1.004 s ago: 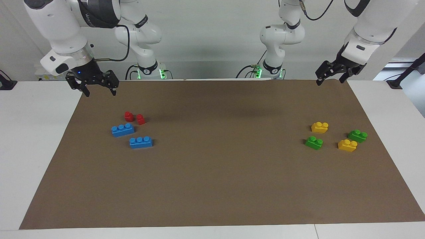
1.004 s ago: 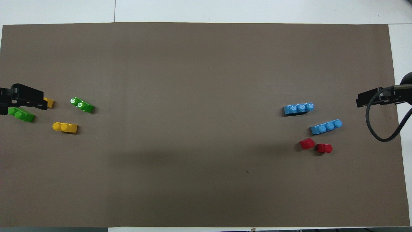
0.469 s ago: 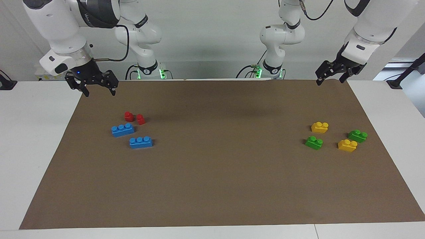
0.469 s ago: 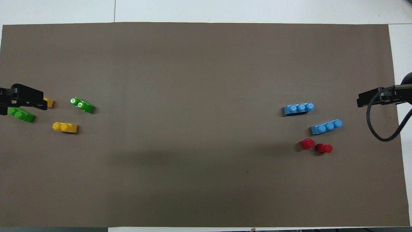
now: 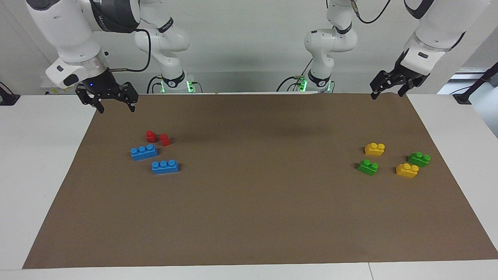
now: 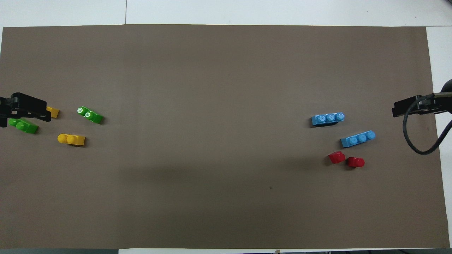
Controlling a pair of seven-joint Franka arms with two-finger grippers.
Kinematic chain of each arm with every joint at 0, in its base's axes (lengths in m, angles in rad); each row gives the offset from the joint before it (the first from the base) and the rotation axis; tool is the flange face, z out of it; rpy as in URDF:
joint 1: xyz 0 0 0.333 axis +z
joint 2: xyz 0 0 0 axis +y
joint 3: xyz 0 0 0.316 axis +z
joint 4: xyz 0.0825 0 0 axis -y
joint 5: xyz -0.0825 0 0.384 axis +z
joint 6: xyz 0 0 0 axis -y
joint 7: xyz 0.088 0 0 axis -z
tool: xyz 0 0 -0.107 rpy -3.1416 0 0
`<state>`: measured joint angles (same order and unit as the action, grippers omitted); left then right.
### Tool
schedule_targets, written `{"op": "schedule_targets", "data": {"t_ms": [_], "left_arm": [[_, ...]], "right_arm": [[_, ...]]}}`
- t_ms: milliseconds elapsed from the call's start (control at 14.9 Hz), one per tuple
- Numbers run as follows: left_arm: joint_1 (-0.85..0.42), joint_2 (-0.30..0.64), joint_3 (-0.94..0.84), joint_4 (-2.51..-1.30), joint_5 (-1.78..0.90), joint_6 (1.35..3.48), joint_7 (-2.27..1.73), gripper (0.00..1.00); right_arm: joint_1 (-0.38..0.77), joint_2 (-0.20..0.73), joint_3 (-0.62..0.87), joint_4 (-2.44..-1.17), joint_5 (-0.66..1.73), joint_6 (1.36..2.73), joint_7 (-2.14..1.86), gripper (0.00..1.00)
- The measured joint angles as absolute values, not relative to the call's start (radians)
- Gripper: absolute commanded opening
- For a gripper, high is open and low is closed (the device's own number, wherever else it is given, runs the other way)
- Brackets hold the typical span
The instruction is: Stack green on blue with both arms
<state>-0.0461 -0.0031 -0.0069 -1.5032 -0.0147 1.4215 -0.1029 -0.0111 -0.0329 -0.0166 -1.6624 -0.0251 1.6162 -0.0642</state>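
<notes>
Two green bricks lie at the left arm's end of the brown mat: one (image 5: 368, 167) (image 6: 90, 114) toward the mat's middle, the other (image 5: 419, 159) (image 6: 23, 125) near the mat's end. Two blue bricks (image 5: 144, 151) (image 5: 165, 166) lie at the right arm's end, also in the overhead view (image 6: 357, 138) (image 6: 327, 119). My left gripper (image 5: 386, 95) (image 6: 26, 110) hangs open and empty, raised over the left arm's end of the mat. My right gripper (image 5: 116, 108) (image 6: 406, 107) hangs open and empty over the right arm's end of the mat, off to the side of the blocks.
Two yellow bricks (image 5: 374, 149) (image 5: 407, 170) lie among the green ones. Two small red blocks (image 5: 151, 136) (image 5: 165, 139) stand just nearer to the robots than the blue bricks. The brown mat (image 5: 249, 217) covers most of the white table.
Both grippers have hardly moved. No brick has moved.
</notes>
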Motion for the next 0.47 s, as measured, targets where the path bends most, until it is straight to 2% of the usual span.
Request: {"op": "schedule_targets", "data": {"t_ms": [469], "left_arm": [[-0.045, -0.034, -0.002, -1.592, -0.015, 1.482, -0.316, 1.0]], "right_arm": [[-0.012, -0.023, -0.022, -1.677, -0.024, 1.717, 0.162, 1.0]]}}
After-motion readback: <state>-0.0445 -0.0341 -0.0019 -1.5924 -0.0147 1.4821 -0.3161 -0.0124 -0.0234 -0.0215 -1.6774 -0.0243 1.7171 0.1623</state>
